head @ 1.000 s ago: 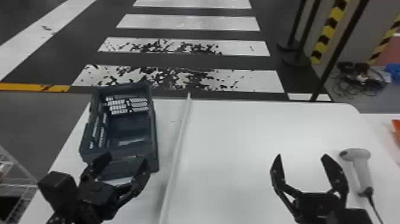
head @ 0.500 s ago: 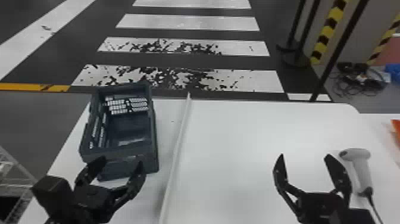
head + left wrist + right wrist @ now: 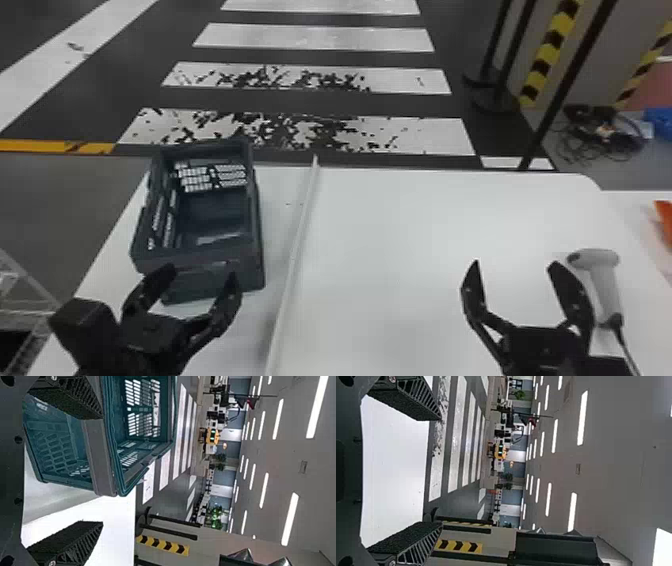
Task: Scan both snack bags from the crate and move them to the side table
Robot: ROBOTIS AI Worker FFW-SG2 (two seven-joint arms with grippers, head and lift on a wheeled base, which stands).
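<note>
The floor point(image 3: 380, 105) is dark with fat white stripes, and black marks are splotched over some of them. Black poles point(image 3: 565, 87) and yellow-and-black tape point(image 3: 542, 70) are past the bench point(image 3: 410, 240). The bench is smooth, flat and white.

The crate point(image 3: 215, 260) sits upright on the left part of the bench, with its open top up. It is a long box, and its long way runs away from the robot. One short end faces the robot. It looks dark blue-gray in the head view and more blue-green in the left wrist view. It looks like hard plastic, with straight walls and rows of little slots. A pale, shiny patch is low inside, but I cannot tell what it is.

A thin white strip point(image 3: 299, 230) runs beside the crate, nearly the same way.

The scanner point(image 3: 602, 285) lies on the right part of the bench. It is light gray and smooth, with a round head. The head is at the far end, and the handle runs back toward the robot, to a black cord point(image 3: 627, 350).

The left tool point(image 3: 201, 272) is by the crate's near end, its black fingers spread wide. The right tool point(image 3: 515, 263) is near the scanner, its fingers spread wide too. The fingers have ridged sides.
</note>
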